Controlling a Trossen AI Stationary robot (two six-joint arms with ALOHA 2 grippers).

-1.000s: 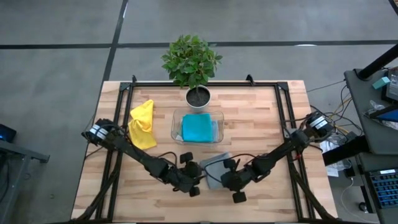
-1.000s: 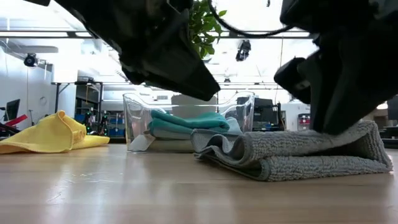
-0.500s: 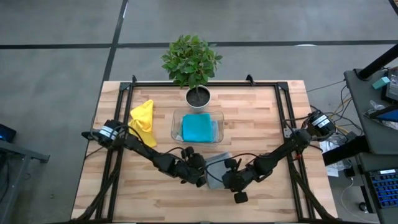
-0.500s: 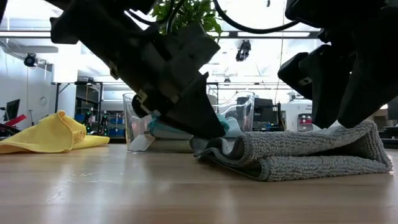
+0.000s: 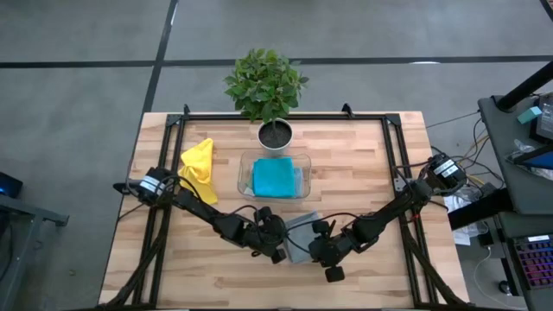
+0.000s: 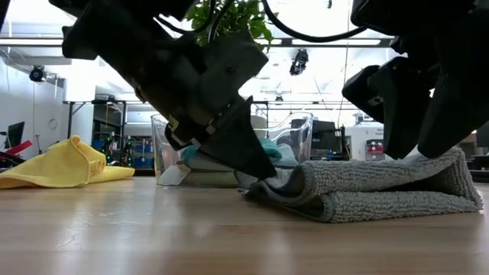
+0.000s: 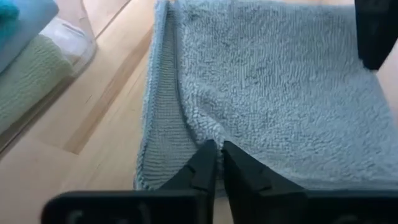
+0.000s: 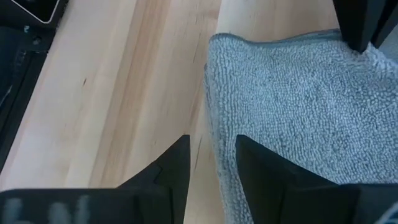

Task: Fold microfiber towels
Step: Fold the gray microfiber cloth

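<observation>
Two grippers meet at the grey towel (image 5: pixel 300 235), which lies folded near the front edge of the desk (image 5: pixel 346 173), just in front of the clear tray (image 5: pixel 244 164). The left gripper (image 7: pixel 217 155) has its jaws clenched on the towel's folded edge, the left one. The right gripper (image 8: pixel 211 152) stands at the opposite edge with its jaws released and apart, one finger over the cloth and one over bare wood. A teal towel (image 5: pixel 276 177) lies folded in the tray, over a light blue one and a sage green one. The yellow towel (image 5: pixel 198 171) lies crumpled near the desk's left edge. A potted plant (image 5: pixel 266 86) stands at the back edge.
</observation>
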